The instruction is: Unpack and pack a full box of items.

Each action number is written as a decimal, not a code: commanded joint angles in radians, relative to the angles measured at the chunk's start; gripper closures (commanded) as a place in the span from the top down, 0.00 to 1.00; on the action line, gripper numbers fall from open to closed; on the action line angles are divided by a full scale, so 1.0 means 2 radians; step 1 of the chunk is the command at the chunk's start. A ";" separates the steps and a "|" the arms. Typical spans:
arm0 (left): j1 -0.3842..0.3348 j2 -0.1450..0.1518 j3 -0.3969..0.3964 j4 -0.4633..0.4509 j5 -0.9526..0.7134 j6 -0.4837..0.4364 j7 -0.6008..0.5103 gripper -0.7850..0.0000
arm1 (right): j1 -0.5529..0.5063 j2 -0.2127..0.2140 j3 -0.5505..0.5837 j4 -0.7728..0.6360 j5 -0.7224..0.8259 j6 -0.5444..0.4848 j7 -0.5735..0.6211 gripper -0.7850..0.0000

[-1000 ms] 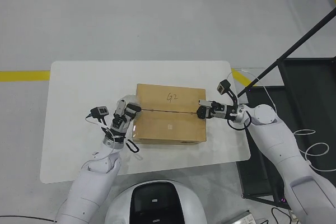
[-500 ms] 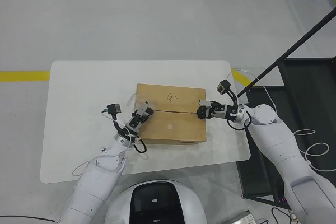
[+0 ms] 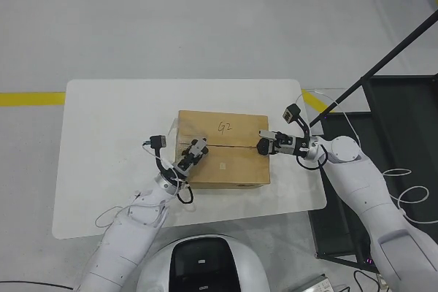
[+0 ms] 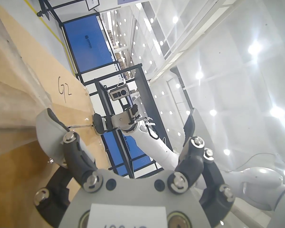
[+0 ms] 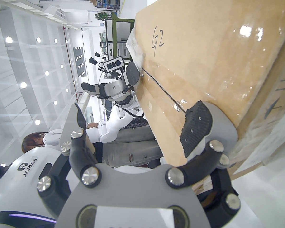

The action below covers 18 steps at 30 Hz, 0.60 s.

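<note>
A closed brown cardboard box (image 3: pixel 223 157) marked "G2" stands in the middle of the white table (image 3: pixel 109 146). Clear tape covers its top seam. My left gripper (image 3: pixel 196 150) is open over the left part of the lid, at the seam. In the left wrist view one finger (image 4: pixel 49 124) lies against the box top (image 4: pixel 14 72), and the gripper (image 4: pixel 118 119) holds nothing. My right gripper (image 3: pixel 264 143) is open at the box's right edge, level with the seam. In the right wrist view its padded finger (image 5: pixel 197 124) rests on the box top (image 5: pixel 204 48); the gripper (image 5: pixel 135 112) is also empty.
A dark metal rack (image 3: pixel 401 146) stands close to the table's right side, beside my right arm. A yellow line (image 3: pixel 22 98) runs across the floor to the left. Bare table surface lies to the left of the box and in front of it.
My left gripper has moved right, from the box's left edge onto the lid near the seam. The right arm and the box have not moved.
</note>
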State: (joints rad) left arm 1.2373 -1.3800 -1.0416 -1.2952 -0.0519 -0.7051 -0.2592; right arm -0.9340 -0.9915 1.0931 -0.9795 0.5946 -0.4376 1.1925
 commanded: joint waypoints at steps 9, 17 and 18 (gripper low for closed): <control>0.051 0.015 -0.064 -0.054 -0.033 -0.047 0.002 1.00 | 0.000 0.000 0.000 0.000 0.000 0.000 0.000 1.00; 0.081 0.025 -0.120 -0.080 -0.057 -0.056 0.007 1.00 | 0.000 0.000 0.000 0.000 0.000 0.000 0.000 1.00; 0.084 0.027 -0.129 -0.080 -0.059 -0.052 0.007 1.00 | 0.000 0.000 0.000 0.000 0.000 0.000 0.000 1.00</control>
State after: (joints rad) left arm 1.3996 -1.3302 -1.2807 -1.4540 -0.1647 -0.8167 -0.2460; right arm -0.9340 -0.9915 1.0931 -0.9795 0.5946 -0.4375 1.1925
